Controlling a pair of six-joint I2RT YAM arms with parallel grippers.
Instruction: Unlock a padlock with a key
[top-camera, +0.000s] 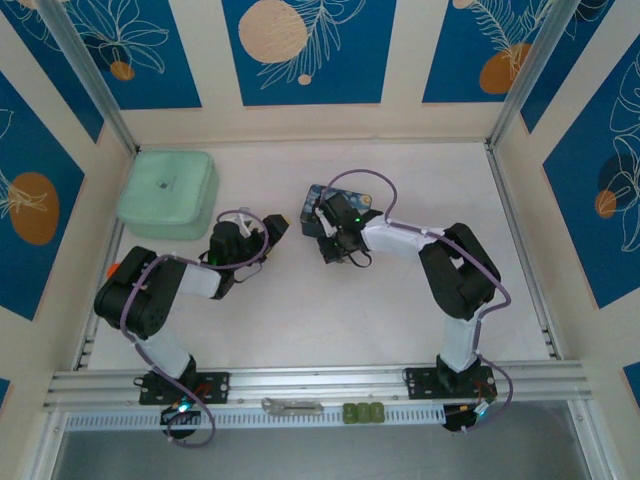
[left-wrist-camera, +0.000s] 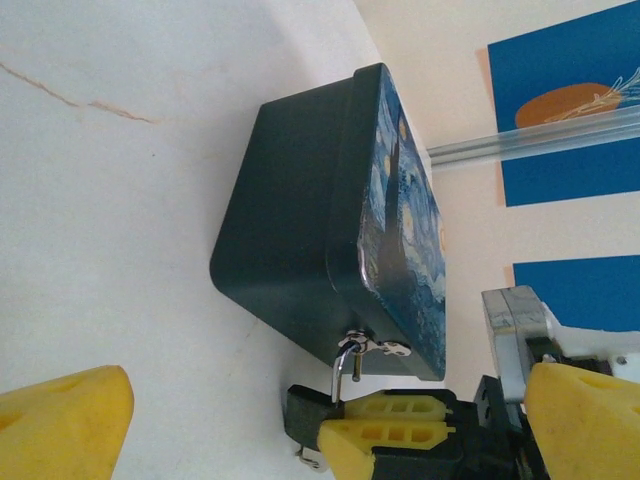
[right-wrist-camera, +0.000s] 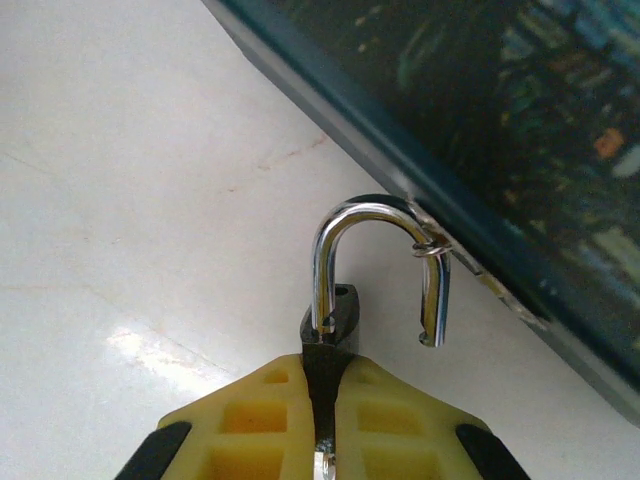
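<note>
Dark padlock (right-wrist-camera: 330, 335): at the tin's (left-wrist-camera: 290, 230) latch edge, low against its front side, body pinched between yellow pads.
Shackle (right-wrist-camera: 322, 265): silver, standing open, free end out of the body and hooked through a small ring on the tin's hasp.
Right gripper (right-wrist-camera: 325, 370): just beside the tin, fingers pressed together on the padlock's body, shackle pointing from the pads toward the tin.
Left gripper (top-camera: 274, 228): near the tin, at its left side in the top view, not touching it; yellow fingers (left-wrist-camera: 60, 425) spread wide with nothing between them.
Tin: rectangular, dark blue-black sides, lid painted with a starry night in blue and yellow, sitting flat on the table (left-wrist-camera: 120, 220).
Table: white, with a faint brownish crack line a little way from the tin.
Green box (top-camera: 168, 193): pale mint, square with rounded corners, well apart from the tin, toward the far left corner.
Walls: cream with blue panels and orange discs, rising behind the tin.
</note>
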